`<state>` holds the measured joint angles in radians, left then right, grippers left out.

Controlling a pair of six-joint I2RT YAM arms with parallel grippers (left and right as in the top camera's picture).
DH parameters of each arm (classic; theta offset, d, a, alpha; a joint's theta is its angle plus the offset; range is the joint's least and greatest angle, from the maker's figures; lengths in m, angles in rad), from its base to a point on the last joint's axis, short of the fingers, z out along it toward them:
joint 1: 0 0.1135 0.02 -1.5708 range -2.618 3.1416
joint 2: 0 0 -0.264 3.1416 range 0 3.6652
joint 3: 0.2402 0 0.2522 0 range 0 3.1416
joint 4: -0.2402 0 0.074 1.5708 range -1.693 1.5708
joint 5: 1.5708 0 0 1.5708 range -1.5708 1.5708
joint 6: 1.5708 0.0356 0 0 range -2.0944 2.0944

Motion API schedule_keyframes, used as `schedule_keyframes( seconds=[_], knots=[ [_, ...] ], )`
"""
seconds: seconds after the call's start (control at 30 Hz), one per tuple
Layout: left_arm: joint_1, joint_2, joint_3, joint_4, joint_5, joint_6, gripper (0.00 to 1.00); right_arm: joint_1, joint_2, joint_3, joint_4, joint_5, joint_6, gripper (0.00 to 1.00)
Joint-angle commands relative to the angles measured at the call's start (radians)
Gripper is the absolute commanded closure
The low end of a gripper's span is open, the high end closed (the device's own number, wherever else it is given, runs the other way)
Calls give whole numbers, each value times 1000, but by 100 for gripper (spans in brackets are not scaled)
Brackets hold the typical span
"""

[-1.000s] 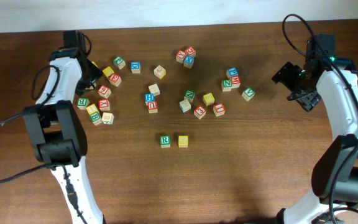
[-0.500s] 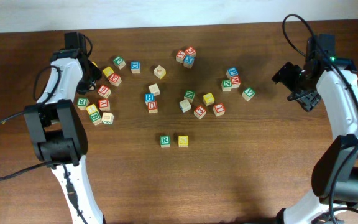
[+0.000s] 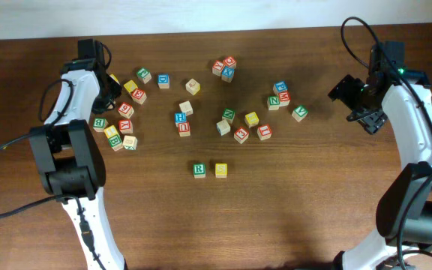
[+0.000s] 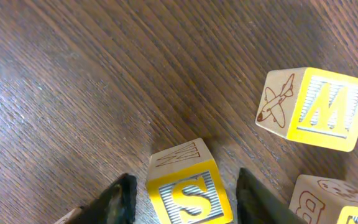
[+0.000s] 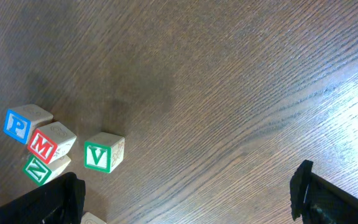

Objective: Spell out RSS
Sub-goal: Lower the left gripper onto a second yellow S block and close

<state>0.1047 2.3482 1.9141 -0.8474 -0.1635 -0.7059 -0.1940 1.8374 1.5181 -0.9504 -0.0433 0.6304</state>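
The green R cube (image 3: 199,169) and a yellow S cube (image 3: 221,169) sit side by side at the table's front middle. A second yellow S cube (image 4: 188,196) lies between the fingers of my left gripper (image 4: 184,182), with gaps on both sides. In the overhead view my left gripper (image 3: 111,81) is at the far left cluster and mostly hides this cube. My right gripper (image 3: 357,105) is open and empty above bare wood at the right, which the right wrist view (image 5: 188,186) also shows.
A yellow W cube (image 4: 319,109) and a B cube (image 4: 328,202) lie close to the right of my left gripper. Several other cubes are scattered across the table's back half (image 3: 231,124). A green V cube (image 5: 103,152) lies left of my right gripper.
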Motion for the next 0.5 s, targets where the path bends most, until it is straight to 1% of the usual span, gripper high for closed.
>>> schedule_keyframes(
  seconds=[0.0, 0.03, 0.07, 0.1, 0.13, 0.2, 0.27, 0.37, 0.43, 0.47],
  knots=[
    [8, 9, 0, 12, -18, -8, 27, -3, 0, -2, 0, 10, 6, 2],
    [11, 9, 0, 16, -18, -8, 26, -3, 0, -2, 0, 10, 6, 1],
    [14, 9, 0, 19, -18, -8, 28, -3, 0, -2, 0, 10, 6, 2],
    [18, 9, 0, 20, -17, -8, 32, -3, 0, -2, 0, 10, 6, 2],
    [18, 9, 0, 19, -17, -8, 33, -3, 0, -2, 0, 10, 6, 1],
    [18, 9, 0, 19, -17, -8, 33, -3, 0, -2, 0, 10, 6, 2],
    [18, 9, 0, 18, -17, -8, 43, -3, 0, -2, 0, 10, 6, 2],
    [18, 9, 0, 17, -16, -8, 45, -3, 0, -2, 0, 10, 6, 2],
    [18, 9, 0, 17, -10, -8, 56, -3, 0, -2, 0, 10, 6, 2],
    [18, 9, 0, 16, -6, -8, 59, -3, 0, -2, 0, 10, 6, 2]
  ],
)
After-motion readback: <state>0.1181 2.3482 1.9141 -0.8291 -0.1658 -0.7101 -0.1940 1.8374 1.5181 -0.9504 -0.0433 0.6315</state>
